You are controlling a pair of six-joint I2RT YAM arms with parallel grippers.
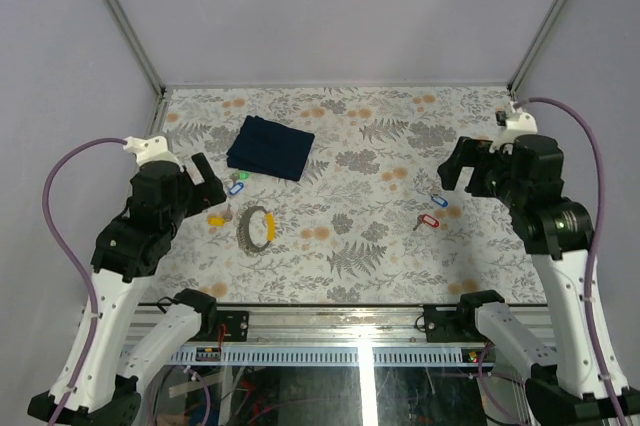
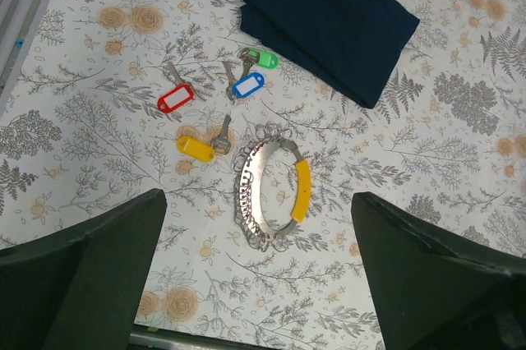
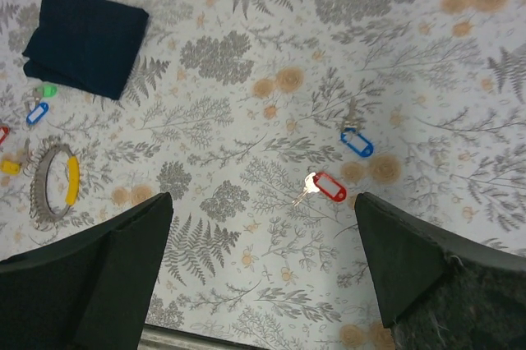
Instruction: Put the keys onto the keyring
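Left of centre, top view: keyring (image 1: pixel 256 227) beside keys (image 1: pixel 237 187); left gripper (image 1: pixel 208 182) and right gripper (image 1: pixel 462 178) gape wide, empty.

Left side crowded: yellow-tagged key (image 2: pixel 196 147) just beside the keyring (image 2: pixel 249 190), red-tagged key (image 2: pixel 175 98) and blue-tagged key (image 2: pixel 246 85) close behind, green-tagged key (image 2: pixel 263 59) at the edge of the folded cloth (image 2: pixel 333 17) (the only bulky obstacle). Keyring's right flank and the mid tabletop (image 1: pixel 350 236) lie open across to the right-hand pair of keys (image 3: pixel 329 186), well apart.
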